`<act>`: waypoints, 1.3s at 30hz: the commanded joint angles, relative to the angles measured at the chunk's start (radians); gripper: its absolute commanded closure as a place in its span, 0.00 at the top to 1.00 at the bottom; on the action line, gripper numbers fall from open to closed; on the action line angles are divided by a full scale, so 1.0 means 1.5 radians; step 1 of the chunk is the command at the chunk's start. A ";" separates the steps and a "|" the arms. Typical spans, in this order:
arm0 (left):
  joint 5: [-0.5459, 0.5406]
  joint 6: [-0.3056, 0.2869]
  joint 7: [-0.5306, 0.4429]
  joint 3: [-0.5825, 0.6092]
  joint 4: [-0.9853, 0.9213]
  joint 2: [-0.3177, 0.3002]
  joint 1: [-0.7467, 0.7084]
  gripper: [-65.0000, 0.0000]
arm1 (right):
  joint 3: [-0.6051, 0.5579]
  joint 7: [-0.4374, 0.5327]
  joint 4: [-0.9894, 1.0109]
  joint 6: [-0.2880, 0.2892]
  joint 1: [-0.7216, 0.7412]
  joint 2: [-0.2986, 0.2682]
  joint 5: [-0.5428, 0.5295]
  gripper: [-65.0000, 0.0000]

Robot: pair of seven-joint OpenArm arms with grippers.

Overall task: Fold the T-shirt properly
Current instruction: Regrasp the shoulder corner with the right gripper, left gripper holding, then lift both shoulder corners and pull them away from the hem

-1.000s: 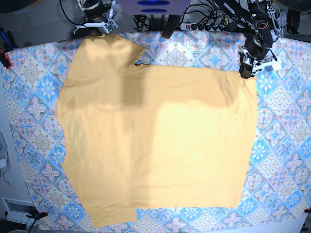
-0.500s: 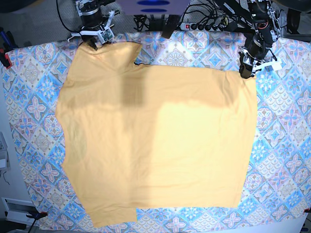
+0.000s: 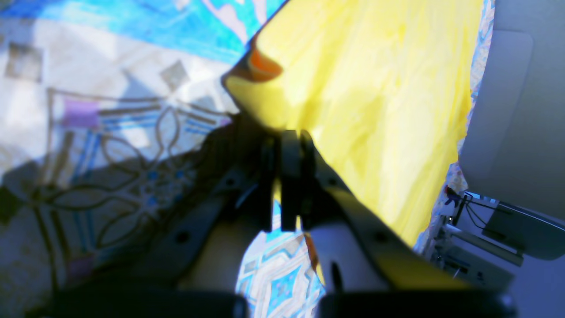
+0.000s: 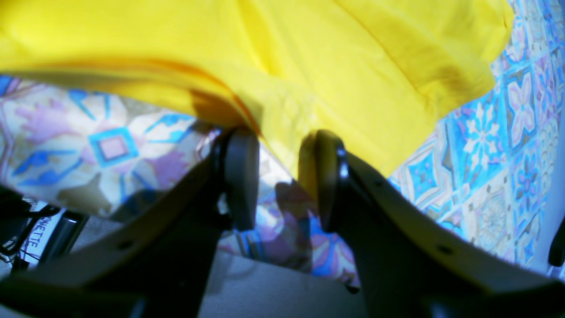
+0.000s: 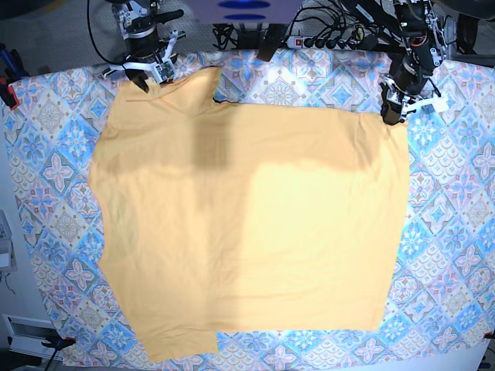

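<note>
Along the far edge, left gripper [image 5: 392, 116] pinches the T-shirt [image 5: 255, 224] corner; right gripper [image 5: 143, 76] gapes beside the other corner

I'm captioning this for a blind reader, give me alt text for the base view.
A pale yellow-orange T-shirt lies spread on a tile-patterned cloth. The left tool pinches one top corner; the right tool, jaws apart, sits at the other.

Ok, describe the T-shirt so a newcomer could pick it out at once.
Start from the blue, pink and beige tile-patterned cloth that covers the work surface. Spread flat across its middle lies the T-shirt, one large sheet of fabric. It is plain pale yellow-orange with no print, the only unpatterned thing against the busy tiles.
</note>
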State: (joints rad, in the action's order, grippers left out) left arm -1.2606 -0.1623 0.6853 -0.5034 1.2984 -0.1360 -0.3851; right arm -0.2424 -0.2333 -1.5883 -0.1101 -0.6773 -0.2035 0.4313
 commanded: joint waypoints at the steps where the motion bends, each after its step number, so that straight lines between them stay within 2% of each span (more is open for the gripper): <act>1: -0.001 -0.003 0.001 -0.001 0.005 -0.008 -0.003 0.00 | 0.001 -0.017 -0.003 -0.002 0.000 -0.004 0.001 0.32; 3: -0.001 -0.003 0.001 -0.002 0.005 -0.008 -0.004 0.00 | 0.002 -0.019 -0.002 -0.002 0.003 -0.004 0.001 0.27; 7: -0.001 -0.003 0.001 -0.002 0.005 -0.008 -0.005 0.00 | 0.006 -0.023 -0.001 -0.002 0.004 -0.004 0.001 0.07; 10: -0.001 -0.003 0.001 -0.002 0.005 -0.008 -0.005 0.00 | 0.007 -0.044 -0.003 -0.002 0.004 -0.004 0.001 0.00; 15: -0.001 -0.003 0.001 -0.002 0.005 -0.008 -0.006 0.00 | 0.007 -0.041 -0.038 -0.002 -0.007 -0.004 0.001 0.00; 21: -0.001 -0.003 0.001 -0.005 0.049 -0.010 -0.058 0.00 | 0.008 -0.043 -0.107 -0.002 -0.052 -0.007 0.001 0.00; 33: -0.001 -0.004 0.001 -0.034 0.083 -0.037 -0.139 0.00 | 0.021 -0.041 -0.112 -0.002 -0.112 -0.048 0.001 0.00; 39: 0.002 -0.025 0.002 -0.030 0.084 -0.036 -0.140 0.00 | 0.053 -0.041 -0.109 -0.002 -0.111 -0.046 0.001 0.00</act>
State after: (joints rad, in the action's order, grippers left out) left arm -1.2495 -0.1879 0.6910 -0.5453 1.4094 -0.1799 -0.5846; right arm -0.1734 -0.3042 -1.7382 -0.0933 -0.8337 -0.2638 0.4301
